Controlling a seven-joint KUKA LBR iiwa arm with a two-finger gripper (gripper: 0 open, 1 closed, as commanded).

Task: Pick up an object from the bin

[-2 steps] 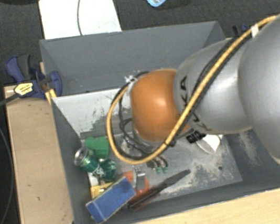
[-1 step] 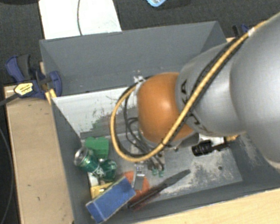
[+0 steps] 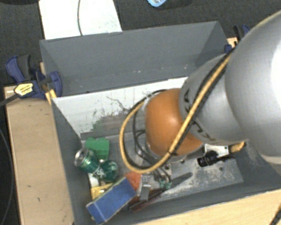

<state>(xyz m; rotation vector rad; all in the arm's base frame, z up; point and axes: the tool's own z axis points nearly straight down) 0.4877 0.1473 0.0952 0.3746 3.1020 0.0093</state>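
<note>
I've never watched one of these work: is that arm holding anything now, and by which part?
Cannot tell. The gripper sits low at the front of the bin, beside a blue flat piece and an orange thing.

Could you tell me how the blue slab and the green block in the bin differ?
The blue slab is long, flat and lies slantwise near the front wall of the bin; the green block is short, chunky and sits farther back. The blue slab looks larger than the green block. Both lie in its left part.

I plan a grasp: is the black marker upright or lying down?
Lying down: the black marker stretches sideways along the bin floor, beside the arm's orange cover.
</note>
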